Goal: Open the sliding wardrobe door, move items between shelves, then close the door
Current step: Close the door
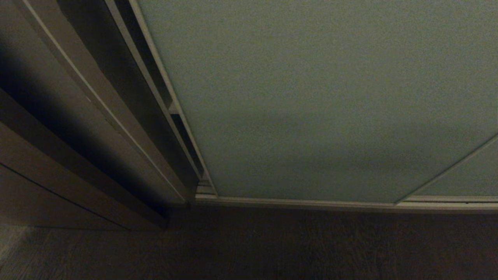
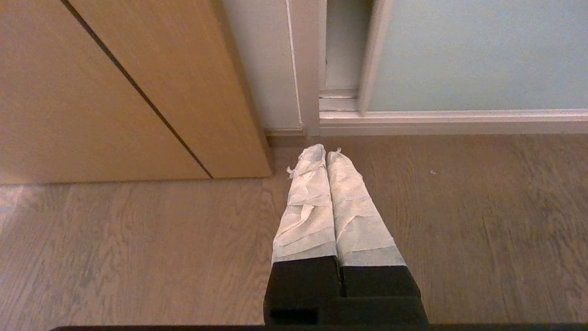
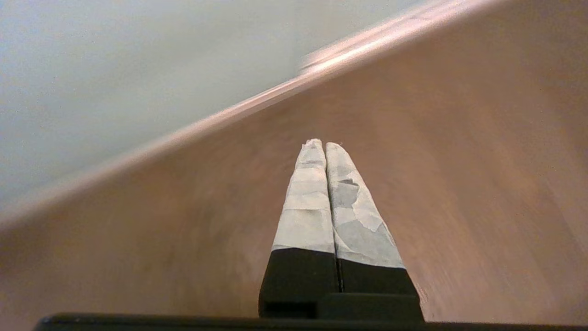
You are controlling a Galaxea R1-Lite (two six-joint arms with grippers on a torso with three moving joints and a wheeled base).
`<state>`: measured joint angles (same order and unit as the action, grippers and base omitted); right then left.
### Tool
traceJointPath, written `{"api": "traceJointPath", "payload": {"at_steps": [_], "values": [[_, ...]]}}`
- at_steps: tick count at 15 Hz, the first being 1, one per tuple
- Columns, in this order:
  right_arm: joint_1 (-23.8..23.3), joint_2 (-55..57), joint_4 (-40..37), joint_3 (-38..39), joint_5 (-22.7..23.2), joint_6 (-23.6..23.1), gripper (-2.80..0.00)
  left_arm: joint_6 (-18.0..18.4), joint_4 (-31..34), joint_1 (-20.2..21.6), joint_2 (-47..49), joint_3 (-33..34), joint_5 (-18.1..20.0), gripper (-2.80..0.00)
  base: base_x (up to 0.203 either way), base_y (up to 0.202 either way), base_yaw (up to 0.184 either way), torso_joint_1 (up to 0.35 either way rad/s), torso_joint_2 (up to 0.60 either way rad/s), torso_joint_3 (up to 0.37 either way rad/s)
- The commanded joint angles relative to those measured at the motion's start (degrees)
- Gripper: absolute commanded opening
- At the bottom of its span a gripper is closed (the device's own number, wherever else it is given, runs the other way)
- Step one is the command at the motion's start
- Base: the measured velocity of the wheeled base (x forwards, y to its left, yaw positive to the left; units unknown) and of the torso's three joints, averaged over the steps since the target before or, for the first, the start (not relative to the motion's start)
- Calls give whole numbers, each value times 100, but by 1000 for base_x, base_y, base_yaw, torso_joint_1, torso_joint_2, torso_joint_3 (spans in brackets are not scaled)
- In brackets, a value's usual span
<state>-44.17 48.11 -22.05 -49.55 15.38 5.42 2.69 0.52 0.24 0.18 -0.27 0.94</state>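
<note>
Left gripper point(image 2: 325, 154): hanging low, pointing downward, its tape-wrapped fingers point(image 2: 307, 202) pressing together with nothing between them. Right gripper point(image 3: 320, 145): likewise hanging low, taped fingers point(image 3: 308, 202) meeting at the tips, holding nothing.

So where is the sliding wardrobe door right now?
In the head view the sliding wardrobe door fills the centre and right, a narrow dark gap at its left edge beside the brown side panel.

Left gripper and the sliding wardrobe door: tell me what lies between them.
Only bare wooden floor separates the shut left gripper from the sliding wardrobe door, shown in the left wrist view.
</note>
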Motion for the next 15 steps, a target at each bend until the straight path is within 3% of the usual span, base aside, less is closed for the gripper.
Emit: {"api": "traceJointPath", "payload": {"at_steps": [1,4,9,15], "values": [[-943,626,214,-181,510,13,-280,3,0,2,8,0,3,-280,0,0,0,0,0,0],[-1296,1341,598,-712,1040,14,-280,3,0,2,8,0,3,-280,0,0,0,0,0,0],[-1207,3207,2203,-1371,1200,56,-280,3,0,2,8,0,3,-280,0,0,0,0,0,0],[-469,4440,3412,-2537,1541,369,-280,3,0,2,8,0,3,-280,0,0,0,0,0,0]]}}
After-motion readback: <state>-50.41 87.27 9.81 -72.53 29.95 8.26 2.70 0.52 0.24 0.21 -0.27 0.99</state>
